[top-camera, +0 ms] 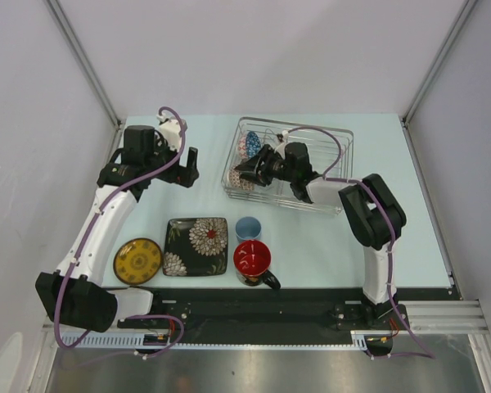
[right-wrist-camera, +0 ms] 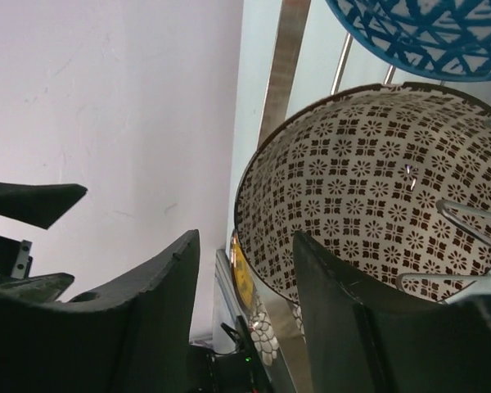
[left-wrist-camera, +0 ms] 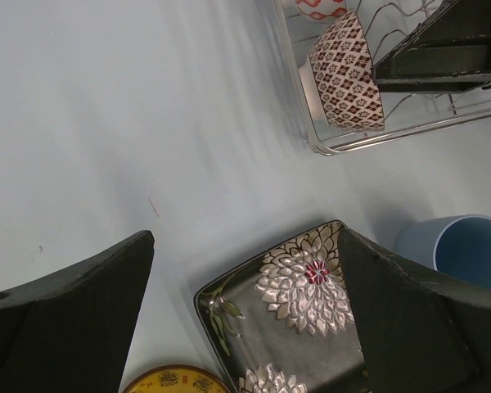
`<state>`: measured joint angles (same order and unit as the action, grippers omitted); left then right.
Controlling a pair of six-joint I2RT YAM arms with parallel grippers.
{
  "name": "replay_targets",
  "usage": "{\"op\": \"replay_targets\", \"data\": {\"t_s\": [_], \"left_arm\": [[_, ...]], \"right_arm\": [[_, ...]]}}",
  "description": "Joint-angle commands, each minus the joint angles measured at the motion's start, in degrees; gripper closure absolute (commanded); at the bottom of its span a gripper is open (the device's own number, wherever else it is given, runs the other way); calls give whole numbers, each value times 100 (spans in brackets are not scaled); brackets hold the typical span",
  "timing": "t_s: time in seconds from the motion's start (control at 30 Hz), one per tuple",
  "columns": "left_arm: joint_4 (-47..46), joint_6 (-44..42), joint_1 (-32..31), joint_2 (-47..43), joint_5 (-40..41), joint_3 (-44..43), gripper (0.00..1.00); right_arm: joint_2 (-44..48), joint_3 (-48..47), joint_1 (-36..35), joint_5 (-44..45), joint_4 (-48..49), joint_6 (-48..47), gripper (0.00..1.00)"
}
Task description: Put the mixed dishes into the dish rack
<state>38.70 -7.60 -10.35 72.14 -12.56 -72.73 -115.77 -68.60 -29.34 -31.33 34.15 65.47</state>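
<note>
The dish rack (top-camera: 337, 137) stands at the back of the table, with the blue patterned bowl (top-camera: 252, 145) (right-wrist-camera: 425, 33) and the beige-pink patterned bowl (top-camera: 239, 185) (left-wrist-camera: 346, 74) (right-wrist-camera: 376, 188) on edge at its left end. My right gripper (top-camera: 244, 170) (right-wrist-camera: 245, 237) is open, its jaws straddling the beige-pink bowl's rim with gaps showing. In front lie the yellow plate (top-camera: 137, 260), black square floral plate (top-camera: 196, 246) (left-wrist-camera: 295, 319), light-blue cup (top-camera: 248, 228) (left-wrist-camera: 466, 250) and black mug with red inside (top-camera: 254, 260). My left gripper (top-camera: 190, 168) (left-wrist-camera: 245, 237) hangs open and empty above the square plate's far corner.
White enclosure walls with metal corner posts (top-camera: 86, 61) close in the table on three sides. A black rail (top-camera: 254, 315) with the arm bases runs along the near edge. The right arm's purple cable (top-camera: 327, 135) loops over the rack.
</note>
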Motion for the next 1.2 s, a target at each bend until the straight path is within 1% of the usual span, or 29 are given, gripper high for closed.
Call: {"op": "replay_targets", "data": {"t_s": [0.0,0.1,0.13,0.17,0.2,0.23,0.27,0.33,0.37,0.43,0.47,0.5,0.53,0.57,0.6,0.63,0.67,0.7,0.73,0.77,0.8,0.93,1.17], "left_arm": [[-90,-146,42,-200,78,66,0],[-91,-268,121,-200,34,145,0],[-90,-391,225,-192,17,171,0],[-73,-461,296,-191,-18,215,0],[-55,-532,375,-174,-97,250,0],[-47,-689,576,-156,-133,285,0],[-29,-769,682,-130,-194,373,0],[24,-979,989,-43,-352,478,0],[41,-1024,1017,-16,-388,575,0],[59,-1147,1324,19,-466,698,0],[42,-1182,1351,20,-476,829,0],[33,-1218,1369,20,-476,883,0],[24,-1253,1378,11,-467,935,0],[15,-1271,1378,2,-467,1014,0],[6,-1271,1378,-24,-476,1041,0],[6,-1271,1378,-33,-502,1059,0],[24,-1271,1386,-33,-520,1059,0],[32,-1271,1378,-42,-528,1059,0],[41,-1253,1378,-42,-555,1050,0],[41,-1253,1378,-51,-564,1050,0],[50,-1253,1378,-51,-572,1042,0],[85,-1315,1386,-60,-555,1085,0],[-11,-1543,1413,2,-511,1472,0]], "right_arm": [[335,-171,34,-49,-215,-377,45],[791,-180,69,100,-742,-824,44],[1132,-180,69,179,-1187,-991,44],[1344,-180,69,398,-1444,-1401,44],[1546,-180,69,522,-1699,-1580,44],[1722,-180,52,636,-2154,-1773,44],[2107,-180,-18,829,-2341,-2045,44],[2452,-180,-176,997,-2727,-2214,45],[2706,-189,-464,1171,-2825,-2266,45],[2910,-224,-852,1383,-3184,-2416,45],[2954,-242,-1089,1619,-3335,-2469,45],[2998,-259,-1544,1743,-3467,-2565,45],[2990,-268,-1818,1910,-3868,-2609,46],[2955,-268,-2055,2277,-4029,-2671,46],[2850,-268,-2545,2489,-4335,-2810,46],[2771,-286,-2759,2927,-4503,-2916,46],[2613,-312,-2944,3157,-4679,-3030,47],[2507,-356,-3302,3551,-5081,-3258,47],[2428,-452,-3419,3990,-5268,-3347,47],[2349,-505,-3551,4221,-5583,-3435,47],[2226,-540,-3691,4371,-5699,-3479,46],[2041,-602,-3701,4390,-5973,-3235,45],[1645,-663,-3684,4293,-5754,-3032,44]]}}
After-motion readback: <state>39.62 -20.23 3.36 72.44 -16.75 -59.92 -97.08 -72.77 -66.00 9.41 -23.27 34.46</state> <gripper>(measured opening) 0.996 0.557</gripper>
